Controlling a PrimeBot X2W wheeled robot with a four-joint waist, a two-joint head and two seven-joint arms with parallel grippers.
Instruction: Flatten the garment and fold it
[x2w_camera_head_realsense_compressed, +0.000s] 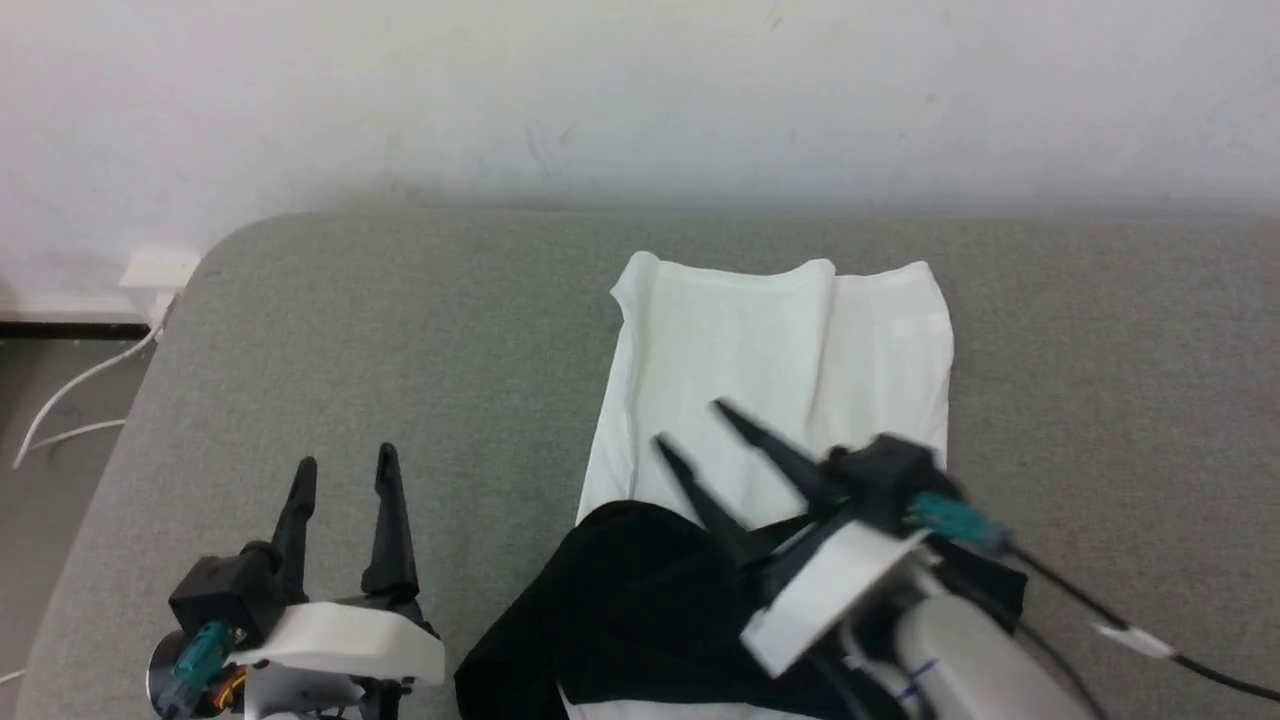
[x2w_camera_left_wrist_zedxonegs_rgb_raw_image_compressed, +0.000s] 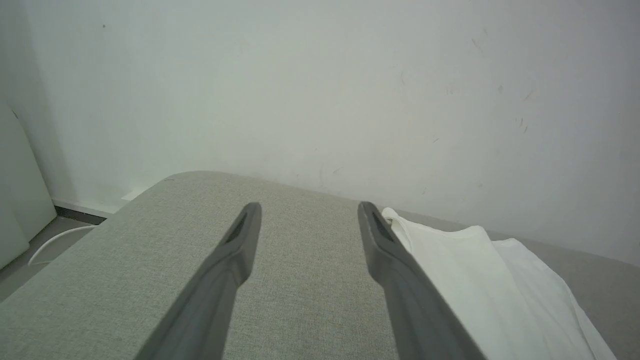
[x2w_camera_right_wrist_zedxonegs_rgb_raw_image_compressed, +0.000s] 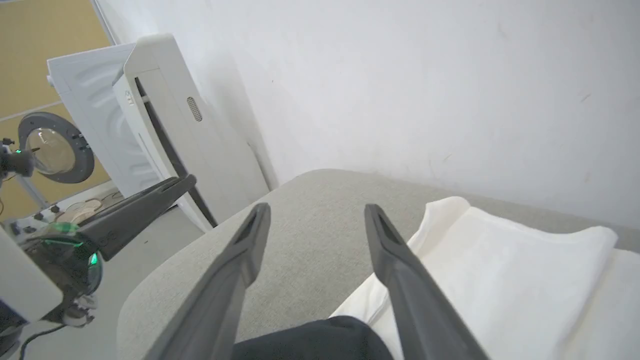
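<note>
The garment (x2w_camera_head_realsense_compressed: 770, 350) lies on the grey cushion as a narrow strip: its white body stretches toward the wall, and black sleeve fabric (x2w_camera_head_realsense_compressed: 620, 610) is folded across its near end. My right gripper (x2w_camera_head_realsense_compressed: 690, 425) hovers open above the white body, just past the black fabric, fingers angled up and to the left, nothing between them. In the right wrist view the garment's white cloth (x2w_camera_right_wrist_zedxonegs_rgb_raw_image_compressed: 500, 270) sits right of the fingers and black cloth (x2w_camera_right_wrist_zedxonegs_rgb_raw_image_compressed: 315, 342) below them. My left gripper (x2w_camera_head_realsense_compressed: 345, 458) stands open over bare cushion, left of the garment (x2w_camera_left_wrist_zedxonegs_rgb_raw_image_compressed: 475, 270).
The grey cushion (x2w_camera_head_realsense_compressed: 400, 330) runs up to a white wall, its rounded corner at the far left. A white cable (x2w_camera_head_realsense_compressed: 70, 400) and a socket lie on the floor beyond that corner. A white appliance (x2w_camera_right_wrist_zedxonegs_rgb_raw_image_compressed: 165, 130) stands by the wall in the right wrist view.
</note>
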